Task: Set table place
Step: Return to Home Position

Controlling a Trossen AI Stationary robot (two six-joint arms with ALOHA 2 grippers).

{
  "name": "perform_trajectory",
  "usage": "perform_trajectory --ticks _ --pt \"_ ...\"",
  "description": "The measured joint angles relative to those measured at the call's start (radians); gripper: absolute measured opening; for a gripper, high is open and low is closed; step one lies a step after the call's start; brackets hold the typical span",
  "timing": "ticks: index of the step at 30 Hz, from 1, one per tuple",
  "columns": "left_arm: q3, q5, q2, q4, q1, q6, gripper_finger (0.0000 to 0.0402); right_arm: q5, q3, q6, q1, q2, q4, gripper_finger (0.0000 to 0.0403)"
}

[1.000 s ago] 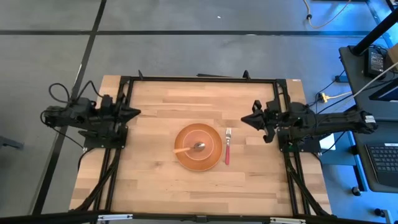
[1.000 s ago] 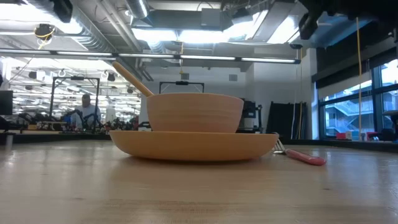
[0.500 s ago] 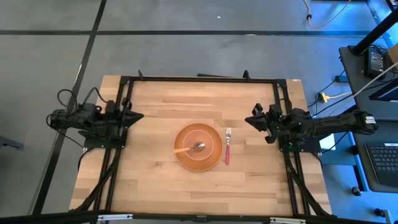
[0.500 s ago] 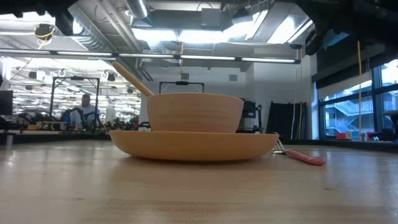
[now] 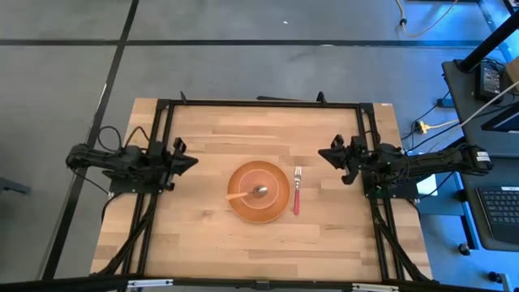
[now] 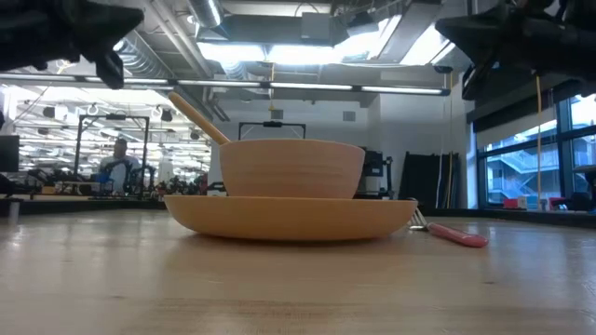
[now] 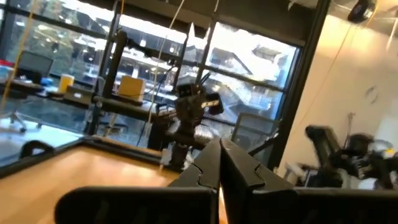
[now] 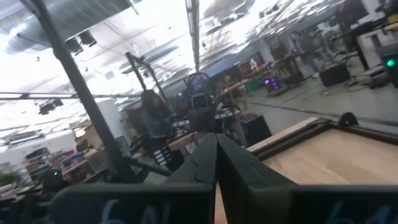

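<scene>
A wide orange plate (image 5: 276,209) sits at the middle of the wooden table (image 5: 203,235). A pale-orange bowl (image 5: 253,183) stands on it, also seen in the low view (image 6: 291,167). A wooden-handled spoon (image 5: 246,194) lies in the bowl, its handle (image 6: 197,117) sticking up over the rim. A red-handled fork (image 5: 297,191) lies flat on the table just right of the plate. My left gripper (image 5: 190,161) is shut and empty at the table's left edge. My right gripper (image 5: 322,154) is shut and empty at the right edge.
The black metal frame (image 5: 259,104) edges the table. Bare wood lies on the near and far sides of the plate. A person (image 6: 118,167) sits in the room far behind the table.
My left gripper has shifted slightly inward, still near the table's left edge, and has come down into the low view. My right gripper has shifted slightly and lowered. Plate, bowl, spoon and fork have stayed still.
</scene>
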Motion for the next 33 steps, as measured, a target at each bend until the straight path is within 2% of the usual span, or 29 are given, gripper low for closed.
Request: perform_trajectory --ticks 12,20,24,33 --pt "0.000 -0.009 0.000 -0.014 0.000 -0.018 0.0000 -0.012 -0.001 0.028 0.000 0.000 -0.098 0.0012" --pt "0.000 -0.030 0.000 -0.020 0.000 -0.019 0.0000 -0.112 -0.032 0.054 0.000 0.000 -0.128 0.0012" --pt "0.000 -0.034 0.000 -0.071 0.000 -0.019 0.0000 -0.117 -0.077 0.104 0.001 0.000 -0.129 0.0012" --pt "0.000 -0.035 0.001 -0.128 0.000 -0.019 0.0000 -0.173 -0.076 0.065 0.001 -0.007 -0.147 0.0012"
